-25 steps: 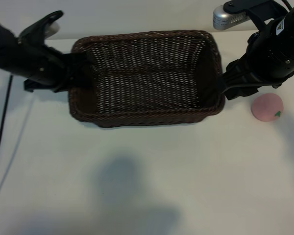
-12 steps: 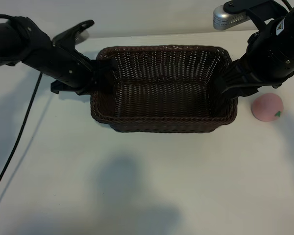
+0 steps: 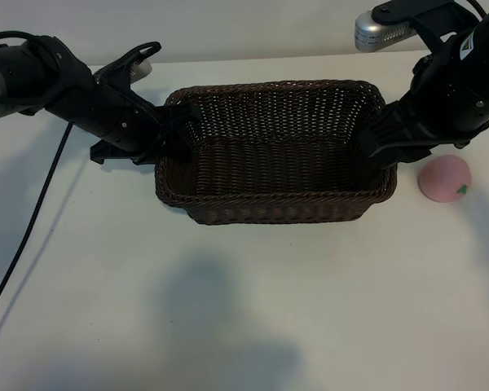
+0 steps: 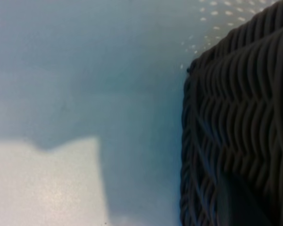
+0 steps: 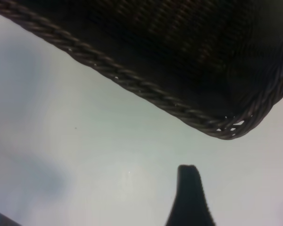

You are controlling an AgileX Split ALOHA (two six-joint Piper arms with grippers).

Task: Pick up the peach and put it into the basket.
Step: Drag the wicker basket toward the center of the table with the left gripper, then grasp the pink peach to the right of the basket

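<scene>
Basket: large rectangular dark-brown woven wicker basket (image 3: 277,151) at the centre of the white tabletop (image 3: 228,309).
Peach: small round pale-pink toy peach (image 3: 444,177) – on the tabletop just beyond the basket's 3 o'clock end, untouched.
Left hand (image 3: 169,134): clenched on the basket's 9 o'clock end wall.
Right hand (image 3: 383,147): fingers parted – at the basket's 3 o'clock rim, gripping nothing visible.

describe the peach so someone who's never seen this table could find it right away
Start at the big dark woven basket in the middle of the white table. Look just past its end under the right arm: the peach sits there on the bare tabletop, outside the basket. It is the only small, round, pale-pink thing, with a tiny green mark.
</scene>
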